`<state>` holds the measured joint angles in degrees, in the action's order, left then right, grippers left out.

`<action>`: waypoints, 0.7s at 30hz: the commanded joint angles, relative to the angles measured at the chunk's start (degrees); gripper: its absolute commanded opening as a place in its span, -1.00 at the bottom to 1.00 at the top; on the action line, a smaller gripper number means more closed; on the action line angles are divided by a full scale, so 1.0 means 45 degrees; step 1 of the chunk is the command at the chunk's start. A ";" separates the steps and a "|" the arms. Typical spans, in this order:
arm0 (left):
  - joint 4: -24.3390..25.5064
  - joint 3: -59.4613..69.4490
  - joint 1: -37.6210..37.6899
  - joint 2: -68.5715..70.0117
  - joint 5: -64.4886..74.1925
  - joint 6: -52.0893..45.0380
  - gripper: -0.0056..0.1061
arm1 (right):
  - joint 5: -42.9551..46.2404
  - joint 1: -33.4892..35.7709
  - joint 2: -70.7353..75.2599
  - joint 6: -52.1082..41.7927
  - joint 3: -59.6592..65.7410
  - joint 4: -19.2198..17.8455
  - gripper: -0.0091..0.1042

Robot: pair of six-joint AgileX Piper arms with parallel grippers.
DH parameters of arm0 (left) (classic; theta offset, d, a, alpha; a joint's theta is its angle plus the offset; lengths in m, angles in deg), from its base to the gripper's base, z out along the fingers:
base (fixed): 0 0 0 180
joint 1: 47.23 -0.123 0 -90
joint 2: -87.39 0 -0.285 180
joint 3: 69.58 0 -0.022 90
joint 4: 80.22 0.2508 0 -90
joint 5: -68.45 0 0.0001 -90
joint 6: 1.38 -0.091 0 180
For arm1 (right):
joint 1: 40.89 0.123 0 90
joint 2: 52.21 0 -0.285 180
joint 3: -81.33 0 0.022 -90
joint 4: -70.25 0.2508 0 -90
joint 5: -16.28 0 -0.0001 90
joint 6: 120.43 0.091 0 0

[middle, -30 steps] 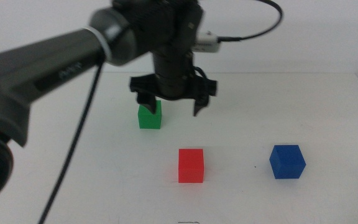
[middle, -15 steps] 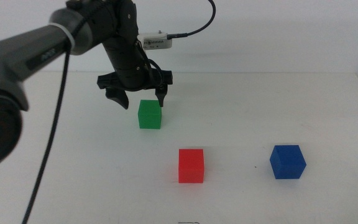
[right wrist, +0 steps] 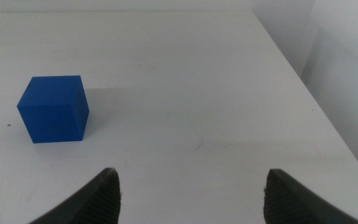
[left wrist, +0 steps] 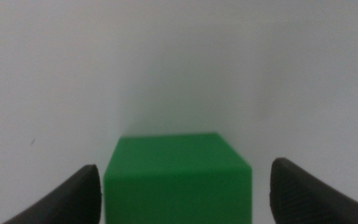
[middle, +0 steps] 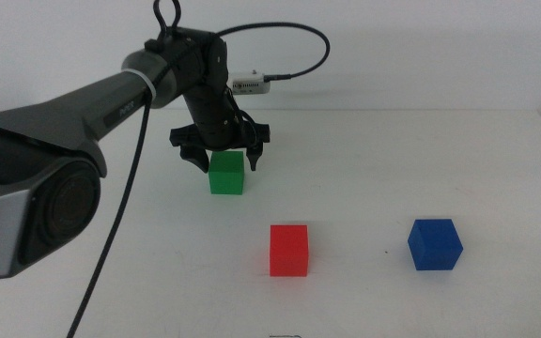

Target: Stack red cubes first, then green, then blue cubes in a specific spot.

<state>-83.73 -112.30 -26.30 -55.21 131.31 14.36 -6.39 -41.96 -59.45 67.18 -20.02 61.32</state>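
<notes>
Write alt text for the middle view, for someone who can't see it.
The left gripper, jaws open, hangs over the green cube at the back of a white table, its arm reaching in from the left. Nearer the camera sit a red cube at centre and a blue cube to its right.

a plain white matte table [middle: 364,160] carries three small cubes of equal size, each resting flat and well apart from the others. the green cube [middle: 225,174] sits farthest back, toward the left. the red cube [middle: 288,250] sits nearer the front, about centre — the blue cube [middle: 434,244] lies to its right, well in from the table's right edge.
</notes>
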 commanded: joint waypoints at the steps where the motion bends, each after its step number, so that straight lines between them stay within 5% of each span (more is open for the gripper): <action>1: -0.0059 -0.0428 0.0005 0.0707 -0.0658 -0.0163 0.72 | 0.0920 -0.0078 0.0282 -0.0156 -0.0175 -0.0189 0.21; 7: -0.0176 -0.0428 0.0005 0.0641 -0.0736 -0.0489 0.35 | 0.0920 -0.0078 0.0282 -0.0156 -0.0175 -0.0189 0.21; 17: -0.0106 -0.0428 0.0000 0.0871 0.1731 0.0345 -0.87 | 0.0920 -0.0078 0.0282 -0.0156 -0.0175 -0.0189 0.21; 21: 0.1061 -0.0378 0.0135 0.1582 0.2877 0.1074 -0.93 | 0.0920 -0.0078 0.0282 -0.0156 -0.0175 -0.0189 0.21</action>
<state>-81.38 -112.33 -26.21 -54.48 138.58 17.22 -6.39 -41.96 -59.45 67.18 -20.02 61.32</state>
